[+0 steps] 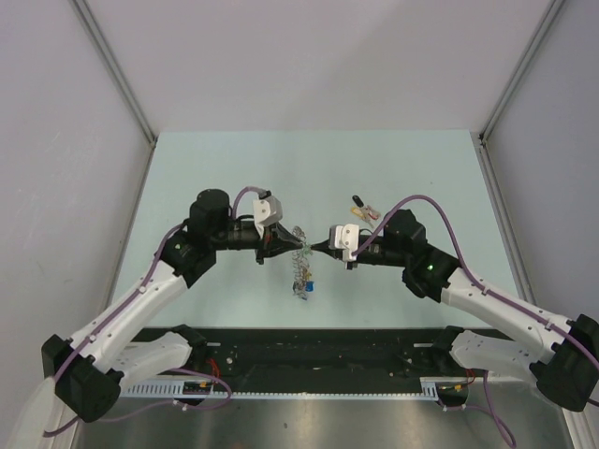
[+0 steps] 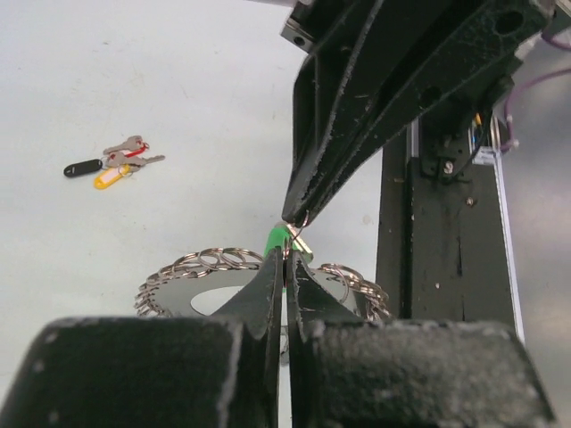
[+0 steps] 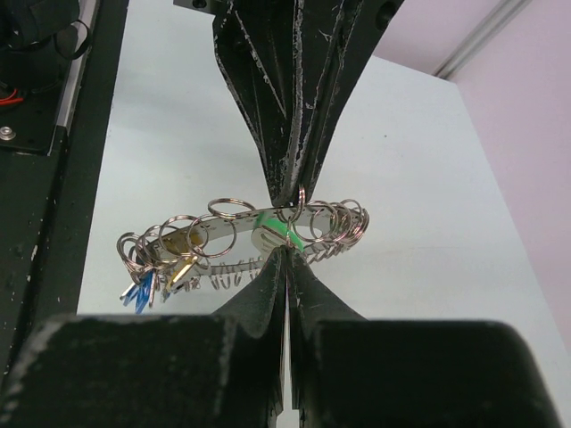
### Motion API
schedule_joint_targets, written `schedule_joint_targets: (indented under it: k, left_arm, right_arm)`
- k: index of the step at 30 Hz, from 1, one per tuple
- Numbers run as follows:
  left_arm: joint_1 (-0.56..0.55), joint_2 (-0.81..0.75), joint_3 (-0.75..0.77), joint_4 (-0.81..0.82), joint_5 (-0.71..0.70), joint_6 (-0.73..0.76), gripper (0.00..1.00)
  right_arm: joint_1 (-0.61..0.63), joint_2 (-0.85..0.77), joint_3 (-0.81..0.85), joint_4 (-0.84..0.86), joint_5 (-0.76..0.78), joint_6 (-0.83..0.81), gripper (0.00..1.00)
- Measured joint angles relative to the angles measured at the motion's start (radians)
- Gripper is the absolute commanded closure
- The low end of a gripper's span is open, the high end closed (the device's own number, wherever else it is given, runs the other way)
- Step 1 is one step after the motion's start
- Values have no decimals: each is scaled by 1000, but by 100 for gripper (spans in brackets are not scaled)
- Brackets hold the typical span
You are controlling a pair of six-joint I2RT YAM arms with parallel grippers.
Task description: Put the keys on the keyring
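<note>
The left claw [image 1: 296, 244] and the right claw [image 1: 314, 247] meet tip to tip over the middle of a pale green table [image 1: 234, 159]. Both are squeezed together, each pinching the keyring [image 1: 299, 262] from an opposite side.

From overhead the keyring shows edge-on, as a thin silvery streak running towards the near edge of the table from where the two claws meet. The right wrist camera shows it as a flat grey ring [image 3: 210, 234] with a wide hole and a fringe of small silver loops around its rim. There the left claw [image 3: 290, 192] and the right claw [image 3: 284, 259] nip the same part of the rim from opposite sides. In the left wrist view the right claw [image 2: 297, 211] pinches one small loop at the rim, while the left claw [image 2: 284, 260] closes on the flat grey part.

A small bunch of loose keys [image 2: 111, 165] lies on the table, well apart from the keyring, behind the right claw; a black tag [image 2: 82, 167] and a yellow tag [image 2: 107, 180] show among them.

A blue key [image 3: 136, 292] hangs from the keyring's rim, and a green key [image 3: 272, 223] sits just beside the claw tips.
</note>
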Motion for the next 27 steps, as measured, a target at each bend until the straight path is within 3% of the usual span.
schedule_joint_targets:
  k: [9, 12, 21, 27]
  left_arm:
    - [5, -60, -123, 208, -64, -214, 100]
    - [5, -60, -124, 230, -74, -238, 100]
    - [-2, -60, -124, 261, -98, -245, 100]
    - [-8, -60, -124, 257, -113, -244, 100]
  right_arm:
    - [4, 18, 0, 21, -10, 7, 98]
    - [5, 18, 0, 32, -3, 16, 90]
    - [16, 18, 0, 34, 14, 40, 85]
    - [20, 18, 0, 39, 48, 67, 68]
